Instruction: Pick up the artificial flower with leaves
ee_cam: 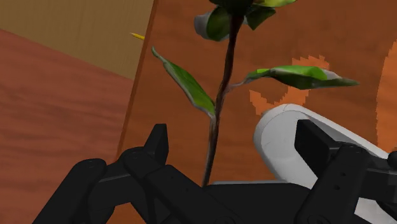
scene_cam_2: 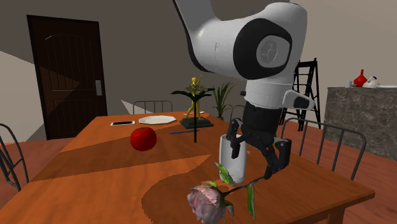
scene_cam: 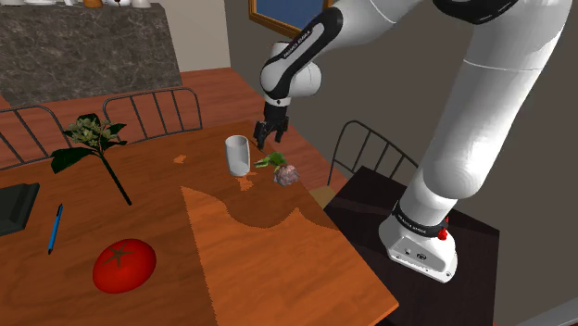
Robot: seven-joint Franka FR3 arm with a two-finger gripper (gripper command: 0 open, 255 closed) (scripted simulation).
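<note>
White cup (scene_cam: 237, 155) upright, flower (scene_cam_2: 207, 200) lying beside, gripper (scene_cam: 270, 142) spread around stem

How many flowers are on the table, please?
2: a pink flower beside the cup, by the gripper, and a dark-leaved flower farther off near the pen. None seems hidden.

A wooden dining table (scene_cam: 269, 269) carries everything, its top a darker brown with a lighter orange band across it; a white cup (scene_cam: 237, 155) stands near one edge, and just beside it lies an artificial rose (scene_cam: 287, 173), pink bloom towards the edge, green leaves by the cup; well apart are a red tomato (scene_cam: 123, 265), a blue pen (scene_cam: 56, 228), a golden figurine on a dark base and an upright leafy sprig (scene_cam: 93, 144); a white plate (scene_cam_2: 156, 119) and a phone (scene_cam_2: 122, 123) lie at the far end.
</note>
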